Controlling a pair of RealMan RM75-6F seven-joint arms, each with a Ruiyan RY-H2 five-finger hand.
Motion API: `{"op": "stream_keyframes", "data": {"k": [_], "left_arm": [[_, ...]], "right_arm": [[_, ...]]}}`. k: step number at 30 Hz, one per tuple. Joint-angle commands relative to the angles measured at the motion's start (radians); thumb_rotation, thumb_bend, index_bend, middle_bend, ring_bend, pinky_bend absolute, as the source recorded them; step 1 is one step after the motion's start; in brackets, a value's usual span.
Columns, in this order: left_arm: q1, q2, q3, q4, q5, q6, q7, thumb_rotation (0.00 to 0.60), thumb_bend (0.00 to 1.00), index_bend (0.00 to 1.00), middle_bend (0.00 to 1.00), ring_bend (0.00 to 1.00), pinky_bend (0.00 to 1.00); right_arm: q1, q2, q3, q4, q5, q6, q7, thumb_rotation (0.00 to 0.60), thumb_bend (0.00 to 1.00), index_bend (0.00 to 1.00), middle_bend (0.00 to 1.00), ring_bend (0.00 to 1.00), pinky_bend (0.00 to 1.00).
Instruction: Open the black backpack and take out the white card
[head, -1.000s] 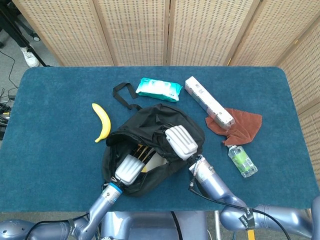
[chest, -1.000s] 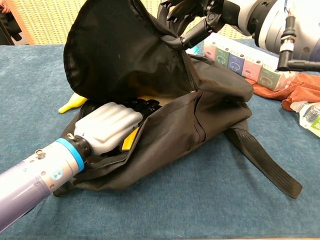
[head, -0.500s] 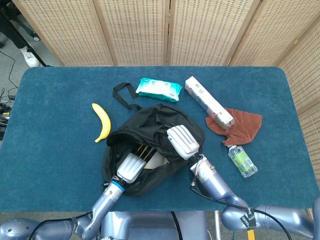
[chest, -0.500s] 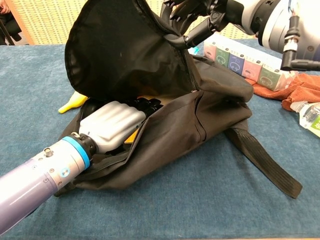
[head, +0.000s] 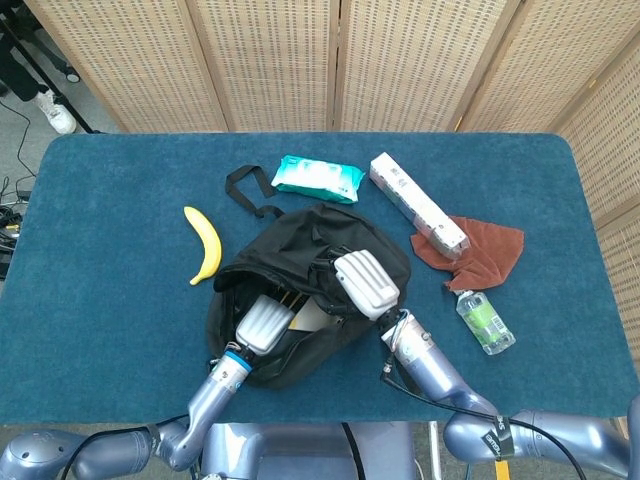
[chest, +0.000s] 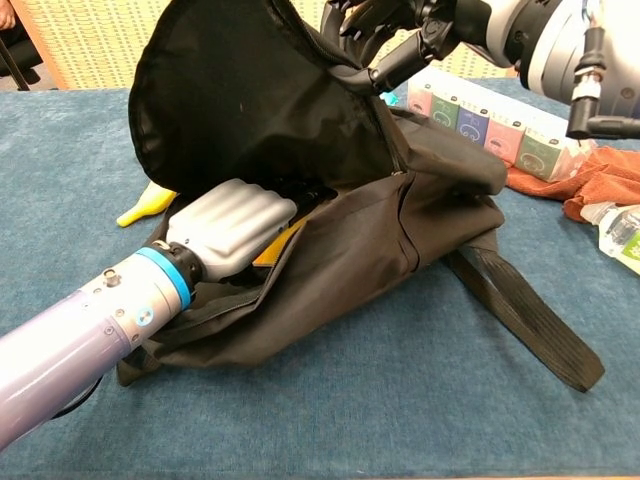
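Currently the right hand (chest: 385, 30) pinches the upper flap of the black backpack (head: 305, 290) and holds it raised, mouth open toward the robot. The left hand (chest: 232, 222) is pushed into the opening; its fingers are hidden inside, so whether it has hold of anything cannot be told.

Step in hand looks like the search-and-grasp inside the bag. To do it well: the right hand should keep the flap high and taut so the mouth does not collapse on the left wrist; the left hand should slide flat along the card, pinch an edge, and withdraw straight out along the opening.

Contents: head view shows a pale flat piece, likely the white card (head: 305, 316), just beside the left hand, plus yellow and dark items, not identifiable. The card is not yet out.
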Motion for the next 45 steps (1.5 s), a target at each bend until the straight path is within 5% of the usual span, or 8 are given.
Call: {"op": "stream_keyframes", "data": {"k": [1, 5, 9, 15, 18, 33, 45], "left_arm": [[-0.009, -0.004, -0.001, 0.013, 0.005, 0.0, -0.004, 0.6, 0.5, 0.0, 0.0, 0.0, 0.13], [-0.016, -0.009, 0.0, 0.027, 0.007, -0.002, -0.019, 0.6, 0.51, 0.07, 0.0, 0.0, 0.13], [-0.021, -0.016, 0.003, 0.039, 0.016, 0.008, -0.03, 0.6, 0.52, 0.26, 0.02, 0.04, 0.13], [-0.02, -0.022, 0.019, 0.061, 0.05, 0.036, -0.077, 0.6, 0.54, 0.62, 0.34, 0.33, 0.35], [-0.021, -0.023, 0.033, 0.079, 0.079, 0.055, -0.119, 0.6, 0.57, 0.69, 0.41, 0.39, 0.43], [0.028, 0.133, 0.047, -0.063, 0.162, 0.196, -0.283, 0.6, 0.6, 0.79, 0.5, 0.45, 0.49], [0.09, 0.455, 0.073, -0.47, 0.156, 0.206, -0.4, 0.6, 0.6, 0.79, 0.51, 0.45, 0.49]], "right_arm": [[0.0, 0.001, 0.0, -0.003, 0.0, 0.001, 0.001, 0.6, 0.52, 0.65, 0.66, 0.42, 0.3], [0.002, 0.002, 0.001, -0.005, 0.001, 0.001, 0.0, 0.6, 0.52, 0.65, 0.66, 0.42, 0.3], [0.003, 0.003, 0.001, -0.006, 0.004, 0.003, -0.002, 0.6, 0.52, 0.65, 0.66, 0.42, 0.3], [0.005, 0.002, 0.003, -0.005, 0.01, 0.005, -0.004, 0.6, 0.52, 0.65, 0.66, 0.42, 0.3], [0.005, 0.0, 0.002, -0.002, 0.014, 0.005, -0.006, 0.6, 0.52, 0.65, 0.66, 0.42, 0.3], [0.003, -0.026, -0.005, 0.041, 0.034, 0.014, -0.01, 0.6, 0.52, 0.65, 0.66, 0.42, 0.3], [0.014, -0.082, -0.002, 0.133, 0.096, 0.006, -0.04, 0.6, 0.52, 0.65, 0.66, 0.42, 0.3]]}}
